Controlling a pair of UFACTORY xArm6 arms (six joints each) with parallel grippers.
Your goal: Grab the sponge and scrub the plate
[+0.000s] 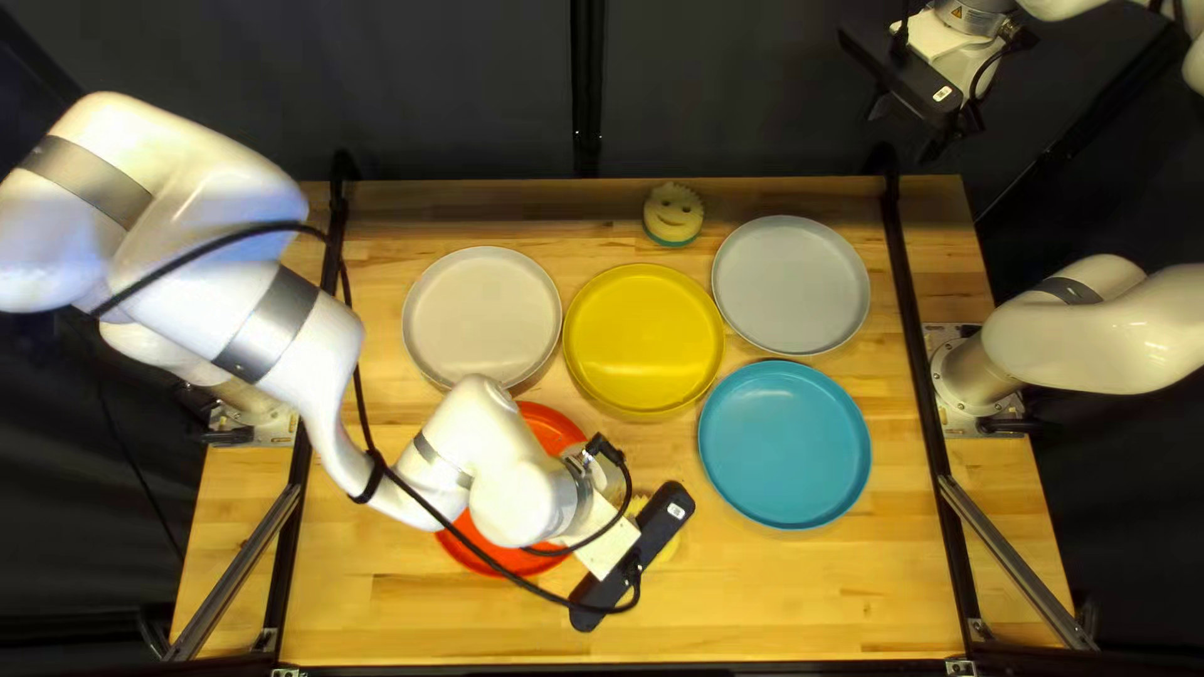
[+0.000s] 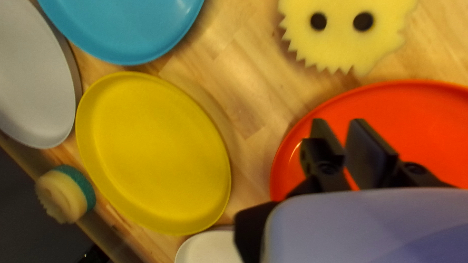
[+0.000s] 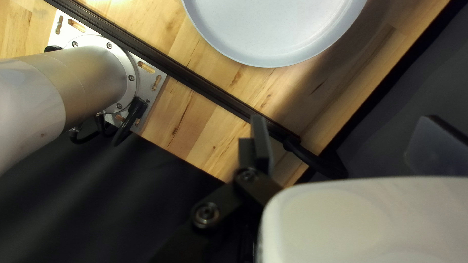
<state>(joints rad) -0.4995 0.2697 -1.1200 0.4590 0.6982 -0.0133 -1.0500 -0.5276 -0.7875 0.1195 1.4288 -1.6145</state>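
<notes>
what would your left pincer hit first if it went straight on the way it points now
Probably the red plate, near its rim; the left pincer shows against it. Depth is unclear, so it could instead meet the table just past the rim.

Red-orange plate (image 2: 419,114), yellow plate (image 1: 644,339), blue plate (image 1: 784,445), grey plate (image 1: 792,285), dark-dotted yellow sponge (image 2: 343,41), yellow-and-green sponge (image 1: 674,215).

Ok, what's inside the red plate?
Only bare surface shows in the red plate; the left gripper and left arm hide the rest, so I can't tell there.
</notes>
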